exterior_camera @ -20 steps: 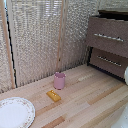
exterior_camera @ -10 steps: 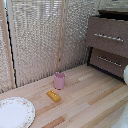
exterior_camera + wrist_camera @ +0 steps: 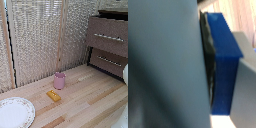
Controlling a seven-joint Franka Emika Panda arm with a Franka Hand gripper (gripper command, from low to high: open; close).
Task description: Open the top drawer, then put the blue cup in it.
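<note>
The wide dark brown wooden top drawer (image 3: 107, 36) sits partly open at the exterior view's right. No blue cup is identifiable; only a pink cup (image 3: 59, 80) stands on the pale wooden bench (image 3: 90, 100). The gripper's state cannot be told, risking a misjudged handle grasp.

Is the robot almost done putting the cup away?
Not yet. The top drawer looks partly open. No blue cup shows on the wooden floor, only the pink cup. The wrist view shows something blue up close, the gripper's own finger pad. Opening the drawer further and putting the blue cup in remain.
</note>
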